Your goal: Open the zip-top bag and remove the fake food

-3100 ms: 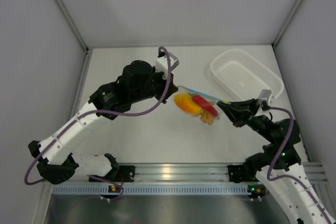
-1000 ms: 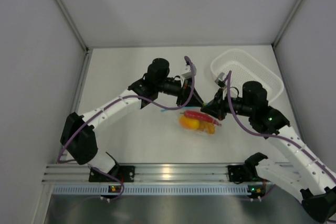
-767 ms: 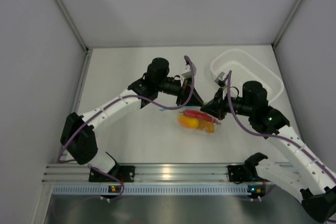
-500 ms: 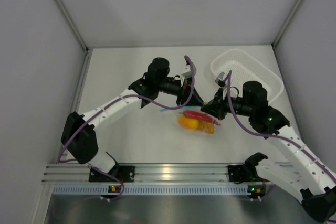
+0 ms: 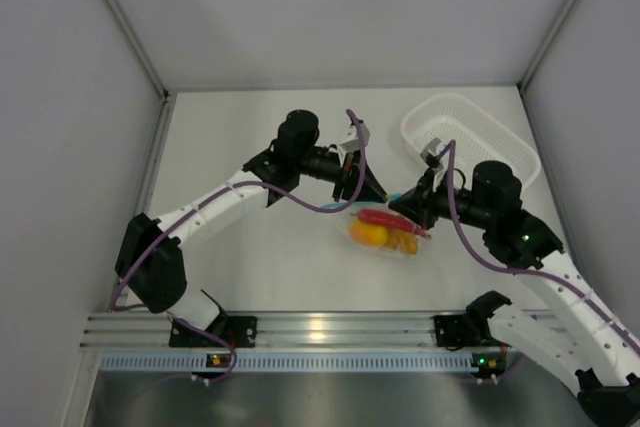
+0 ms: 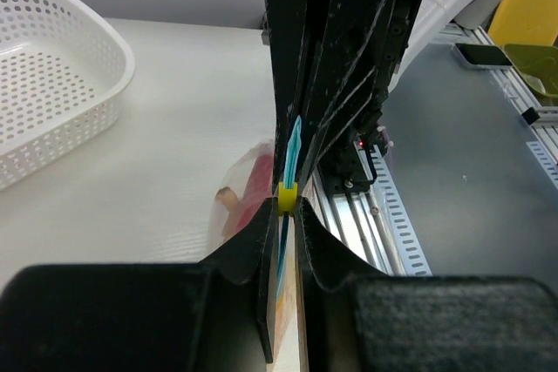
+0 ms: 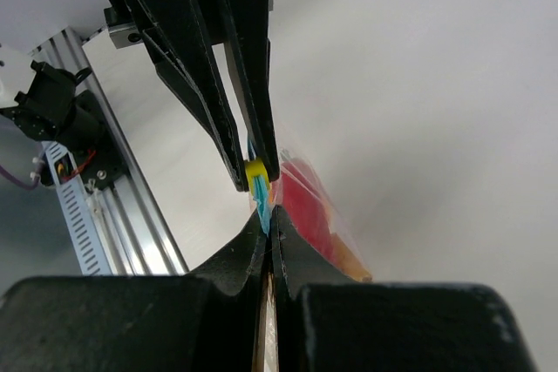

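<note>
The clear zip-top bag (image 5: 388, 235) hangs just above the table between my two grippers, its light blue zip strip (image 6: 291, 147) uppermost. Inside it show a red chili (image 5: 384, 218), a yellow-orange wedge (image 5: 367, 234) and an orange chunk (image 5: 406, 242). My left gripper (image 5: 377, 191) is shut on the strip at its yellow slider (image 6: 287, 197). My right gripper (image 5: 398, 198) faces it tip to tip and is shut on the strip (image 7: 264, 218) just beside the slider (image 7: 255, 173). In the right wrist view the red chili (image 7: 305, 202) shows through the plastic. The left gripper's tips (image 6: 285, 212) close round the slider.
A white perforated basket (image 5: 505, 135) stands at the back right, just behind my right arm; it also shows in the left wrist view (image 6: 105, 84). The aluminium rail (image 5: 320, 327) runs along the near edge. Grey walls close the back and both sides.
Both grippers came together at the bag's top from its far ends. In the last second the right gripper and the bag shifted slightly right, still shut on the strip.
</note>
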`<action>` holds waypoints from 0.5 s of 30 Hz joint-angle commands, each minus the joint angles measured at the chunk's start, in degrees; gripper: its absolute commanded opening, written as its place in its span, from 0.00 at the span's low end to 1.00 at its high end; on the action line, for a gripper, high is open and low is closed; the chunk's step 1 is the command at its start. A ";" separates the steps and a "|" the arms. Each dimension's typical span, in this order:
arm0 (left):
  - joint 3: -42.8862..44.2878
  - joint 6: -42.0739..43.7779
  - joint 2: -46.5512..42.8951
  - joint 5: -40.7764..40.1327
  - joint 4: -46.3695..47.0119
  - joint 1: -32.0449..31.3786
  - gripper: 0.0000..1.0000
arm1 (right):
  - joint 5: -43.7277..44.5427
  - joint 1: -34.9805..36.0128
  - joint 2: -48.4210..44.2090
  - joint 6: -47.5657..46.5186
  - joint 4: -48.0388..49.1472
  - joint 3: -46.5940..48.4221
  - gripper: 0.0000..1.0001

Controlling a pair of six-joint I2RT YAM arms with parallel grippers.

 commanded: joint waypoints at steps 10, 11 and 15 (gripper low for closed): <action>-3.55 7.19 -4.24 3.01 -4.75 4.62 0.00 | 3.92 0.63 -6.22 1.07 2.80 2.25 0.00; -3.55 8.68 -4.42 3.09 -6.69 4.98 0.00 | 4.70 0.63 -6.83 0.90 2.53 2.51 0.00; -5.03 11.59 -5.73 2.39 -10.74 8.05 0.00 | 7.34 0.54 -8.15 -0.33 0.16 3.48 0.00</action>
